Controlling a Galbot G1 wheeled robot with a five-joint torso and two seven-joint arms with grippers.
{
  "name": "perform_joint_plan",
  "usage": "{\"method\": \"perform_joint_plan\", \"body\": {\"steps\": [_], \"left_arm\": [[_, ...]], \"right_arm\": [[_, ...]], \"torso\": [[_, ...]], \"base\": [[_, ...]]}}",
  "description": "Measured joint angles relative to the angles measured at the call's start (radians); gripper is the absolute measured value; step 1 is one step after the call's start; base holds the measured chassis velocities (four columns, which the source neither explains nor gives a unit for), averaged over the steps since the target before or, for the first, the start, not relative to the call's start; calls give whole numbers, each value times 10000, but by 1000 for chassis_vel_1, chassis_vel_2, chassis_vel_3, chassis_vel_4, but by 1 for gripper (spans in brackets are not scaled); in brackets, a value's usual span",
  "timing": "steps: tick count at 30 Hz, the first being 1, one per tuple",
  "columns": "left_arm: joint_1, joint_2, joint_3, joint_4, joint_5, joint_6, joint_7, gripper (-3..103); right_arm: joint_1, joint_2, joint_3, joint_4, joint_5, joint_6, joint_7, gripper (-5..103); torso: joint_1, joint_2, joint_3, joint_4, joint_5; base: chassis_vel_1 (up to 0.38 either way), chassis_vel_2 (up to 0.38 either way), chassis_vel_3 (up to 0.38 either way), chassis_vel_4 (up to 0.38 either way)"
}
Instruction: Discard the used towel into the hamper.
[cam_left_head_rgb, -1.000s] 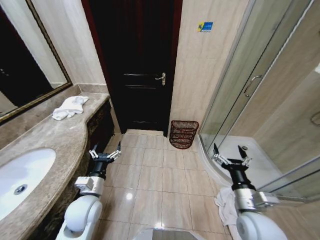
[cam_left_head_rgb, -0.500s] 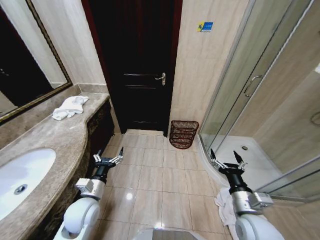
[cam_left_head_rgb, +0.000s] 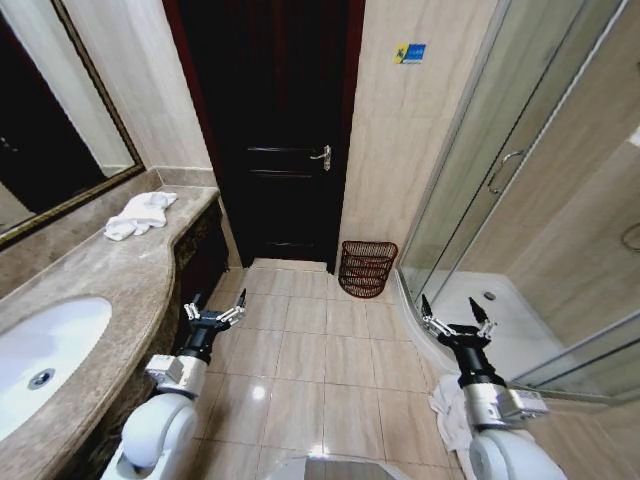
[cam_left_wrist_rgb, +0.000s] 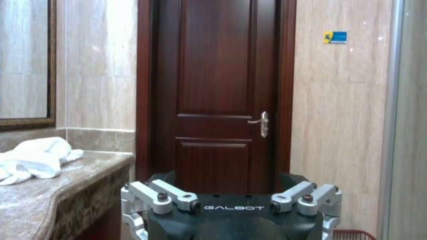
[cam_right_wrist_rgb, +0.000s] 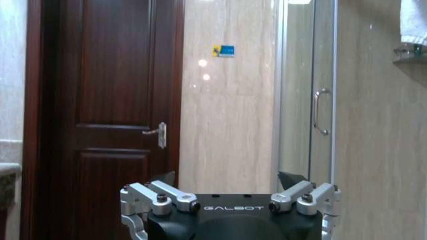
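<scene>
A tiled bathroom, with a dark door (cam_left_head_rgb: 270, 130) at the far end. The hamper (cam_left_head_rgb: 366, 268) stands just right of it against the wall: one small round basket of dark reddish-brown weave, ribbed in bands. One white towel (cam_left_head_rgb: 140, 214) lies crumpled on the far left of the marble counter (cam_left_head_rgb: 100, 275) (the left wrist view catches it too). The left gripper (cam_left_head_rgb: 215, 311) and right gripper (cam_left_head_rgb: 456, 320) hover high over the floor, both spread wide and empty.
</scene>
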Motion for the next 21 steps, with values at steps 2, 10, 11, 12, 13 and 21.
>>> {"method": "perform_joint_plan", "body": {"steps": [2,10,11,12,13,21], "left_arm": [[-73,-3,-9,-1,-1,124,-27,100],[-161,167,-169,-164,41,280,-89,100],[-198,168,-157,-180,38,311,-92,100],[-236,151,-113,-197,39,337,-93,100],[-273,120,-43,-219,40,369,-93,100],[-445,62,214,-2,124,400,40,100]], "right_arm": [[64,0,-2,-97,-18,-31,34,100],[104,93,-42,-224,-136,-123,80,100],[108,107,-42,-268,-175,-123,69,100],[117,112,-42,-316,-212,-99,74,100],[116,112,-35,-358,-229,-37,107,100],[-63,116,155,-456,-203,170,150,100]], "torso": [[0,0,0,0,0],[0,0,0,0,0],[0,0,0,0,0],[0,0,0,0,0],[0,0,0,0,0],[0,0,0,-1,-1]], "base": [[0,0,0,0],[0,0,0,0],[0,0,0,0],[0,0,0,0],[0,0,0,0],[0,0,0,0]]}}
